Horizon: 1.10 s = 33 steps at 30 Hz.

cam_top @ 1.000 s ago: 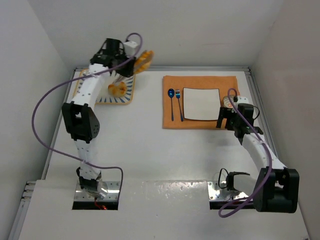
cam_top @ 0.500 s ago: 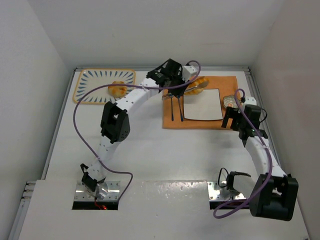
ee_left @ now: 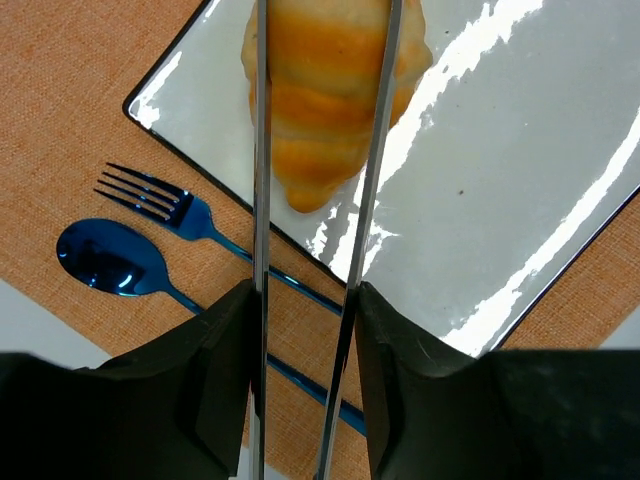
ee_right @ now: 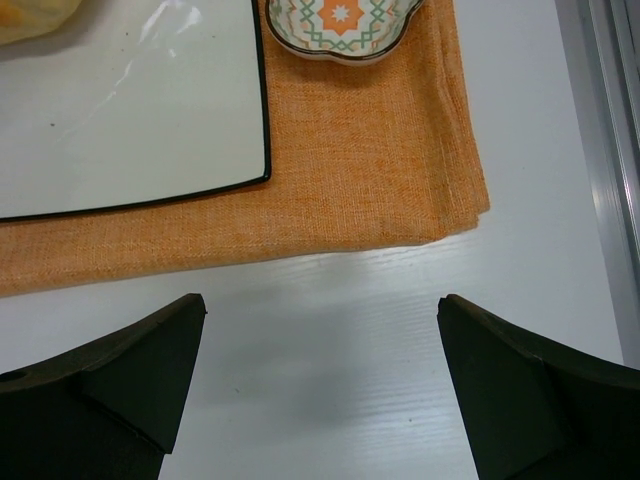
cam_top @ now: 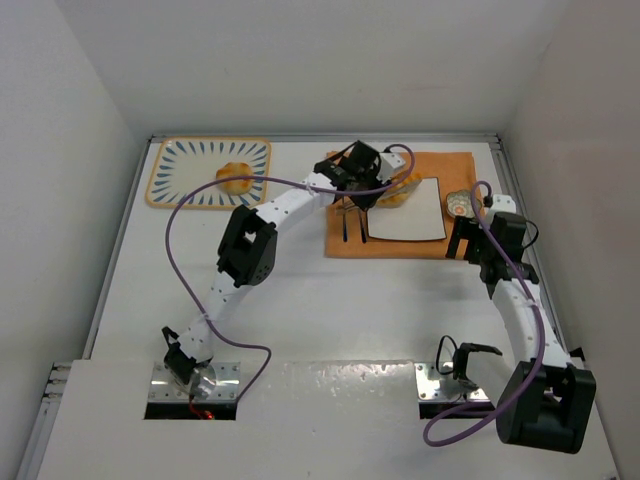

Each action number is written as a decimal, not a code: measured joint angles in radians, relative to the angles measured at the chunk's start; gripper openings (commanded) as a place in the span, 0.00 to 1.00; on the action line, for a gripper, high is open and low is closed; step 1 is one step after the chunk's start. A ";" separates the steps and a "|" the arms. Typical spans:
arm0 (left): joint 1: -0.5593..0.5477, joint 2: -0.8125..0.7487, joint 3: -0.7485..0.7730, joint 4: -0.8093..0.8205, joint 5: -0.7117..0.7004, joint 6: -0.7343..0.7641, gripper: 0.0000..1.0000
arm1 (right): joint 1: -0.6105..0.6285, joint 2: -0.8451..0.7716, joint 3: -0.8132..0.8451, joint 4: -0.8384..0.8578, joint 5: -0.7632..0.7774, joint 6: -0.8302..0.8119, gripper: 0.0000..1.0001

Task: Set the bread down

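White tabletop with plain white walls around it, nothing fancy. Toward the upper right of the overhead view sat an orange placemat with a glossy white square plate on it. A blue fork and blue spoon lay side by side on the mat just left of the plate, and a small patterned bowl was at the plate's right edge.

The left arm ran from its base at lower left, up and across to the right in a long bend, wrist ending over the plate's upper left corner. The left gripper had its thin fingers opening at the sides of the croissant, letting it go over that corner. Couldn't tell if it was touching the plate.

The bun sat on the patterned tray at upper left, well apart from all that.

The right arm went pretty much straight up from the lower right. The right gripper hung with fingers wide apart over bare table just below the mat's lower right edge, holding nothing.
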<state>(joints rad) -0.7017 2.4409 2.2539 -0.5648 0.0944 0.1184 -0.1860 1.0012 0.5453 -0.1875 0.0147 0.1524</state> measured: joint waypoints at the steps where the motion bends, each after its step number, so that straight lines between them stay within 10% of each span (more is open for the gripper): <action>1: 0.000 0.000 -0.002 0.000 -0.008 0.001 0.49 | 0.000 0.000 -0.001 0.000 0.000 0.000 1.00; 12: 0.000 0.000 -0.020 0.037 -0.007 0.000 0.69 | 0.000 0.000 -0.010 -0.001 0.000 -0.005 1.00; 33: 0.125 -0.113 0.051 -0.024 0.112 -0.056 0.62 | -0.001 0.021 -0.010 0.010 -0.054 0.007 1.00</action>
<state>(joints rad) -0.5766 2.3283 2.3051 -0.5892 0.2066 0.0628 -0.1867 1.0222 0.5350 -0.1772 -0.0395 0.1593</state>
